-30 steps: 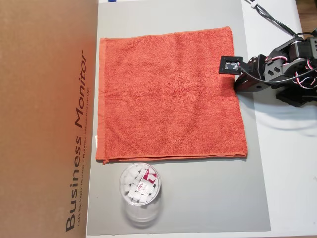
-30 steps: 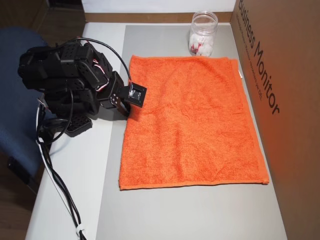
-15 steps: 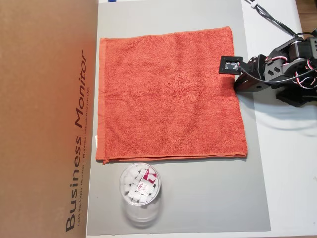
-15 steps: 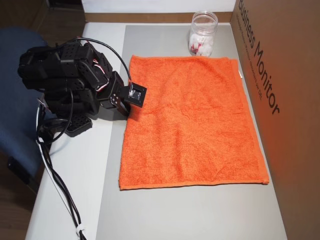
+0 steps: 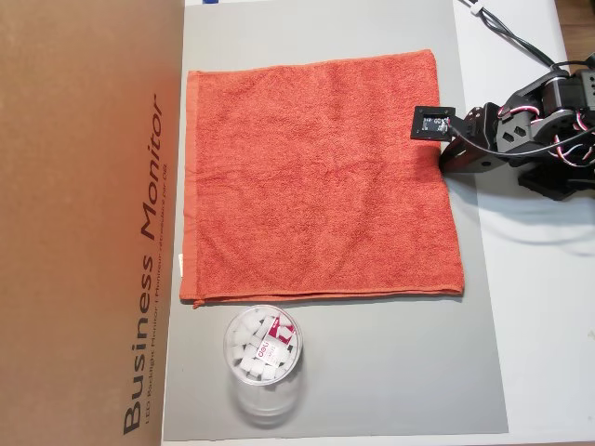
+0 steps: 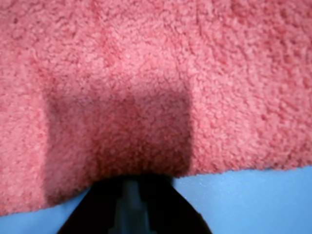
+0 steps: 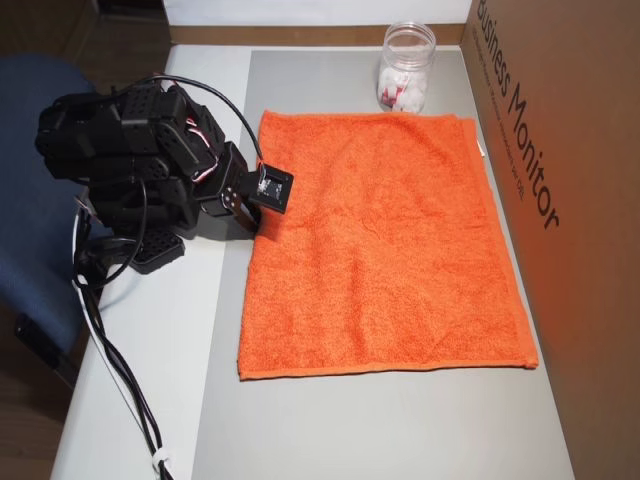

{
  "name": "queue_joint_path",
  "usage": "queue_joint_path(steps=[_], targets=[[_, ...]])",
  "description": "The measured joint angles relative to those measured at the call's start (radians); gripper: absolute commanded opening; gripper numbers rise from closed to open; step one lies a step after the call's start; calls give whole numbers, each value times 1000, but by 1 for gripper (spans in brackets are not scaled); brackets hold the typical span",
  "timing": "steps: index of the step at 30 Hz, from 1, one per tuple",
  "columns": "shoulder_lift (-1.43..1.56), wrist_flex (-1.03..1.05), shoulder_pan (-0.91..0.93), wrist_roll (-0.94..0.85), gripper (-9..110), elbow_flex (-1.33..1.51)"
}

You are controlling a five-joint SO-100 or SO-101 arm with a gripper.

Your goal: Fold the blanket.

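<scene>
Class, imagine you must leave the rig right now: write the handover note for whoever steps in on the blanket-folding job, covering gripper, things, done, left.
Gripper: down at the blanket's arm-side edge, near the middle. It is shut.
Blanket: spread flat and unfolded on the grey mat, one edge against the cardboard box.
Jar: stands on the mat just beyond the blanket's edge, apart from it.
Done: nothing folded; the arm has only reached the edge.
Left: grasp the edge, carry it across to the opposite side, release, and probably check that the hems line up.
</scene>
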Motion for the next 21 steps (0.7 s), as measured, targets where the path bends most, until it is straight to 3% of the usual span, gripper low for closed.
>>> queue_joint_path(steps=[21], targets=[[-400,-2,-2,-2,2,-273]])
